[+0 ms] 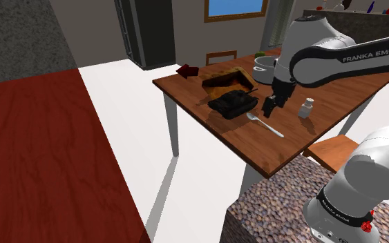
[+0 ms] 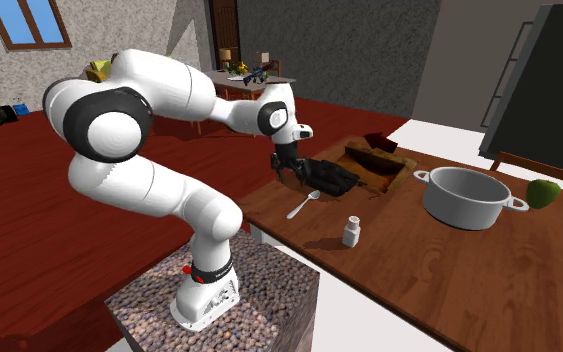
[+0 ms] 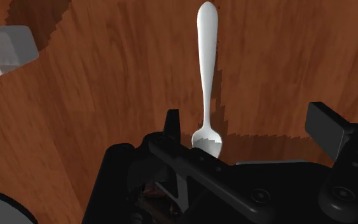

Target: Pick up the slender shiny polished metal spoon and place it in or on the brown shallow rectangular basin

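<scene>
Two black fingers (image 3: 327, 127) apart, hovering the all-black gripper (image 1: 270, 107) just above the slender pale spoon (image 3: 206, 70) lying on the brown wooden table (image 1: 289, 148) beside the black toy tank (image 1: 234, 102), near the brown shallow rectangular basin (image 1: 226, 78).

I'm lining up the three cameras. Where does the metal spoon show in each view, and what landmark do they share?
Shoulder view: the spoon lies on the wooden table, right of centre, below and left of the small white bottle.
Second exterior view: near the centre, up and left of the bottle.
Wrist view: lengthwise on the wood, with the bottle off to one side.
Shared landmark: the small white bottle.
</scene>
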You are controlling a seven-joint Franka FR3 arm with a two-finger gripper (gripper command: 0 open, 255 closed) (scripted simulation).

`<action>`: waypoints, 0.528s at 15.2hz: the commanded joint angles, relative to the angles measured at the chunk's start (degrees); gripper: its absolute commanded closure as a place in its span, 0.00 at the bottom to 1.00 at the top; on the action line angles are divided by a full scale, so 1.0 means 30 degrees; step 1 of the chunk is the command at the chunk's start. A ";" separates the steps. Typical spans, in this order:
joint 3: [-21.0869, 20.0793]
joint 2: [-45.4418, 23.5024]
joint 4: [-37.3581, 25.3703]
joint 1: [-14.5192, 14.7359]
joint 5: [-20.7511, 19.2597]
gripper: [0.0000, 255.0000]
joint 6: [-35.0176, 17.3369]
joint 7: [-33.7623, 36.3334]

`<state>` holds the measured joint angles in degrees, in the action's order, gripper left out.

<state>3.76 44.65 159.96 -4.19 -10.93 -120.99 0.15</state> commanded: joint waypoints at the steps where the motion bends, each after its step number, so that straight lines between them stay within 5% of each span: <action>1: 0.0251 -0.0920 0.0814 -0.0394 -0.0573 0.00 -0.2205 0.0067; 4: 0.0517 -0.2559 0.1604 -0.1029 -0.1422 0.00 -0.5160 0.0276; 8: 0.0614 -0.3705 0.1970 -0.1271 -0.1759 0.00 -0.6682 0.0429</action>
<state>5.61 34.32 165.46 -7.84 -15.93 -139.76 1.21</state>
